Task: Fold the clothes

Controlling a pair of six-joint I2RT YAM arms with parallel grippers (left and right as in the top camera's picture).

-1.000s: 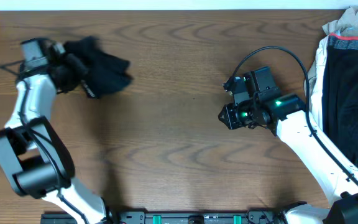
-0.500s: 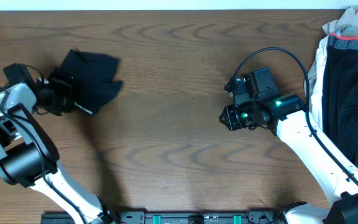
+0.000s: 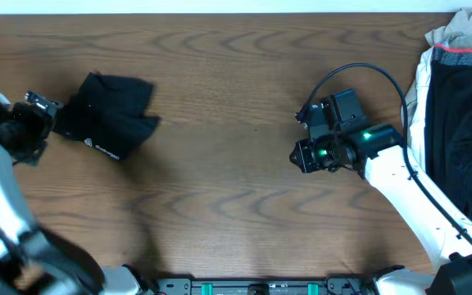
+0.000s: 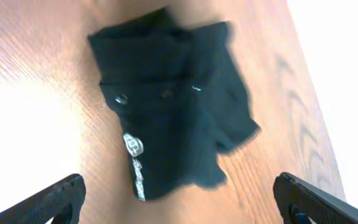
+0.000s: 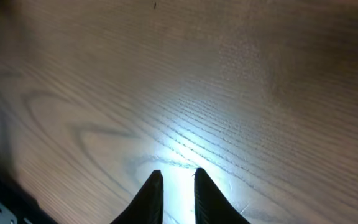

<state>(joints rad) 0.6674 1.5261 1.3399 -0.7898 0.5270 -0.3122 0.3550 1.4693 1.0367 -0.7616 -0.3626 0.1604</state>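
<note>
The clothes, a black T-shirt (image 3: 109,115) folded into a small bundle with a white logo, lie on the wooden table at the far left. The left wrist view shows the bundle (image 4: 173,106) flat on the wood ahead of the fingers. My left gripper (image 3: 49,123) is just left of the bundle, open wide and holding nothing, with both fingertips (image 4: 67,190) clear of the cloth. My right gripper (image 3: 298,156) hovers over bare table right of centre. Its fingers (image 5: 154,193) are close together with only a narrow slit between them and nothing in it.
A pile of other garments (image 3: 457,123), black with a red and grey band on white cloth, lies along the right edge beside the right arm. A black cable (image 3: 359,70) loops over the right wrist. The table's back edge (image 3: 236,11) runs along the top.
My left gripper has opened, let go of the black bundle and drawn back to the left. The bundle now lies flat on the table. The right arm has not moved.
</note>
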